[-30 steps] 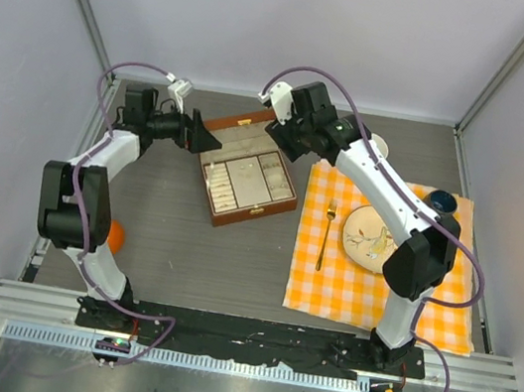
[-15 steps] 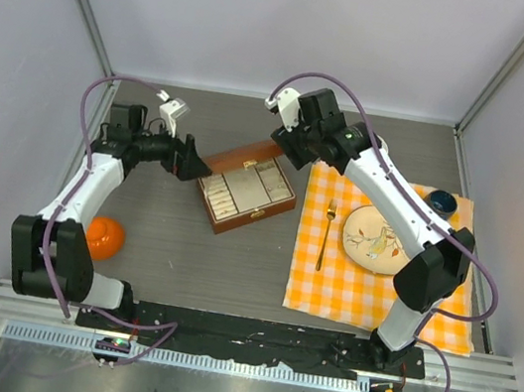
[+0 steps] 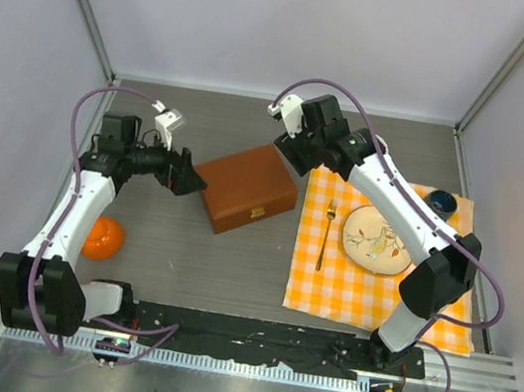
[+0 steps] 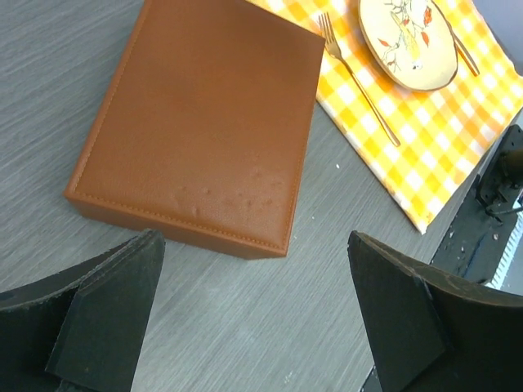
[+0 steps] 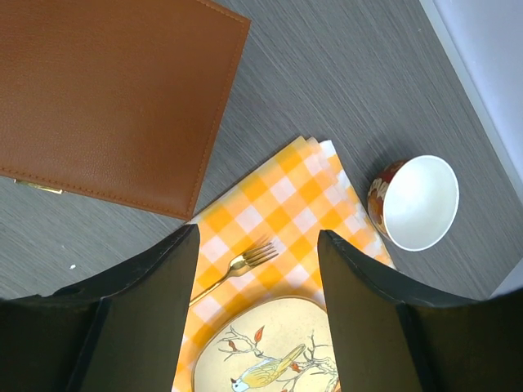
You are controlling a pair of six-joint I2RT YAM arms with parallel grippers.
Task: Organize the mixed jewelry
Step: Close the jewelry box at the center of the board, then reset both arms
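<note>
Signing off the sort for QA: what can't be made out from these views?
- Jewelry: unseen in every view; the closed brown box hides any contents.
- Clasp: a sliver in the right wrist view, tiny from above; latched or not unclear.
- Orange object: top view only, partly behind the left arm; identity unclear.

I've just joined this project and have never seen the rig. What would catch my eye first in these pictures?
The closed brown box sits mid-scene, with the open left gripper at its left and the open right gripper near its far right corner. To its right lies a bright yellow checked cloth carrying a bird-painted plate and a gold fork. An orange object sits at the near left.
</note>
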